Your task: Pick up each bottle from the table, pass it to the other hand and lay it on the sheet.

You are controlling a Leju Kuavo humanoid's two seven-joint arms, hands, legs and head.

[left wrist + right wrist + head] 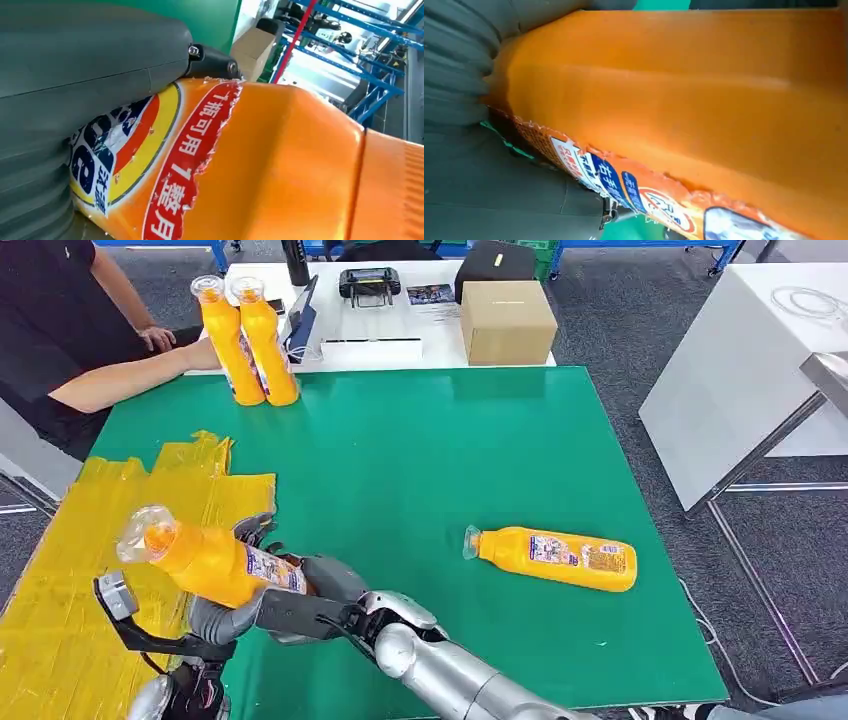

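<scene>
orange bottle (205, 560) — gripped by both left hand (215, 625) and right hand (315, 585) | over yellow sheet (60, 620)

Bottle (205, 562) between my fingers (262, 532): orange, with a torn label of blue, red, yellow and white. Bench (420, 470) beyond my fingers: green. Sheet (60, 570) beside them: crinkled yellow. My fingers: dark grey.

The bottle (205, 562) held in both hands looks like glossy orange plastic with a torn paper label; the hands (290, 608) holding it are matt grey, ribbed. Under them lies a crinkled, shiny yellow sheet (60, 580) on a smooth matt green table (420, 470).
</scene>
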